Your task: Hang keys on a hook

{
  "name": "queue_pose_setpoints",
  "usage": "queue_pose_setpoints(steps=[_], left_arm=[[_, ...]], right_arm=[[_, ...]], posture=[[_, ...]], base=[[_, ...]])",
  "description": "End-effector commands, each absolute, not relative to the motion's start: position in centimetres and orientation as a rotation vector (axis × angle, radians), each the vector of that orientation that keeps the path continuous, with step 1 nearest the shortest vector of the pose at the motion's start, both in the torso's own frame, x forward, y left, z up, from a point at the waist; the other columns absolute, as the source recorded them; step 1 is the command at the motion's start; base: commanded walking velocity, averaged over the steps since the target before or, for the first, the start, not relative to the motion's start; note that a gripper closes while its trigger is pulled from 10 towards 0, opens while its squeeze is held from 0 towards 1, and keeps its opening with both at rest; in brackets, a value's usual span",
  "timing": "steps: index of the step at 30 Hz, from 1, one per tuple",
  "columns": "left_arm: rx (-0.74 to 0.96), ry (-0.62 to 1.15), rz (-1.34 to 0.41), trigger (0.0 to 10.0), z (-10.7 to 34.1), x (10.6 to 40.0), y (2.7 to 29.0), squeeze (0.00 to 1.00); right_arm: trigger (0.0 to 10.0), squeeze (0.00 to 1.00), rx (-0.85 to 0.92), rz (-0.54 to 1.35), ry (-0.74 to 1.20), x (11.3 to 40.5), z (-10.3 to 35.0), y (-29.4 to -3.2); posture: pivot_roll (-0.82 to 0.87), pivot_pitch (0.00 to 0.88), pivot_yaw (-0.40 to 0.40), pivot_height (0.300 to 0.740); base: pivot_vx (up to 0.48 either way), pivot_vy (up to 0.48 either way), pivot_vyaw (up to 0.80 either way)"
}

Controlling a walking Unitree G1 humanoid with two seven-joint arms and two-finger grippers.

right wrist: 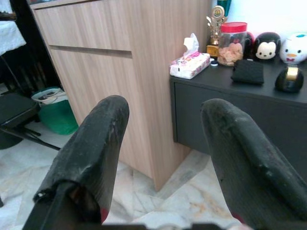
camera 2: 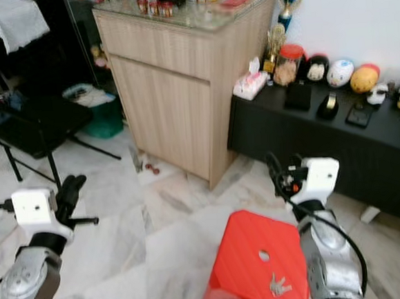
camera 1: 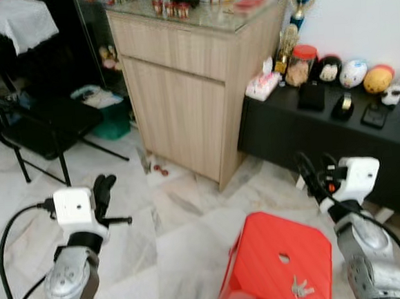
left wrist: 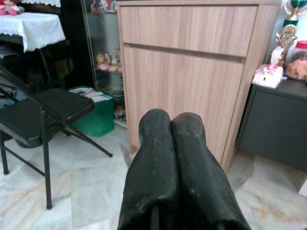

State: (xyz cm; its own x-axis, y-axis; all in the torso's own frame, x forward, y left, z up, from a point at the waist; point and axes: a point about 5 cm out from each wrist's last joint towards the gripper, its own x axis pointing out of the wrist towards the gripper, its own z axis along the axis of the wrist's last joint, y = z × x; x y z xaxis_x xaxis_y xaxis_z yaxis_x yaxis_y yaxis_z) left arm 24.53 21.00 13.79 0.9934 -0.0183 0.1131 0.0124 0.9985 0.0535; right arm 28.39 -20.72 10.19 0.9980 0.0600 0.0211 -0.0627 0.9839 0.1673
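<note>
Red stool (camera 1: 278, 257) holds the keys (camera 1: 299, 288); the right hand (camera 1: 315, 171) is spread open to grab them, the left hand (camera 1: 105, 188) pressed closed, empty.

- Head cameras look forward and down from standing height, taking in the marble floor (camera 1: 185, 227) and, near the lower edge, a red stool (camera 1: 281, 257).
- Both wrist views look level along their fingers, from low down.
- All four share the wooden cabinet (camera 1: 181, 88); the black sideboard (right wrist: 240, 96) sits beside it.
</note>
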Motion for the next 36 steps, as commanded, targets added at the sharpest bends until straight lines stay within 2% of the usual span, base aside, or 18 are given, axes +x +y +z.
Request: queue_pose_setpoints(steps=[1,6,11,16,36], left_arm=[[0.063,-0.116,-0.026,10.0,14.1,24.4,20.8,0.0],[0.046,-0.084,-0.089,10.0,13.7,24.6,19.6,0.0],[0.044,-0.081,-0.094,10.0,13.7,24.7,19.5,0.0],[0.045,-0.077,-0.098,10.0,13.7,24.9,19.6,0.0],[0.018,-0.055,-0.07,10.0,13.4,25.3,19.2,0.0]], right_arm=[[10.0,0.0,0.169,0.05,0.004,28.5,9.9,-20.7],[10.0,0.0,0.173,0.031,0.052,28.4,8.9,-20.7],[10.0,0.0,0.184,0.022,0.07,28.2,8.7,-20.6],[10.0,0.0,0.176,0.018,0.07,28.2,8.5,-20.5],[10.0,0.0,0.16,0.024,0.154,28.1,6.6,-20.3]], posture=[[0.03,0.016,-0.042,0.656],[0.04,0.03,-0.042,0.656],[0.03,0.036,-0.032,0.656],[0.03,0.041,-0.032,0.621],[0.04,0.042,-0.039,0.621]], base=[[0.0,0.0,0.0],[0.0,0.0,0.0],[0.0,0.0,0.0],[0.0,0.0,0.0],[0.0,0.0,0.0]])
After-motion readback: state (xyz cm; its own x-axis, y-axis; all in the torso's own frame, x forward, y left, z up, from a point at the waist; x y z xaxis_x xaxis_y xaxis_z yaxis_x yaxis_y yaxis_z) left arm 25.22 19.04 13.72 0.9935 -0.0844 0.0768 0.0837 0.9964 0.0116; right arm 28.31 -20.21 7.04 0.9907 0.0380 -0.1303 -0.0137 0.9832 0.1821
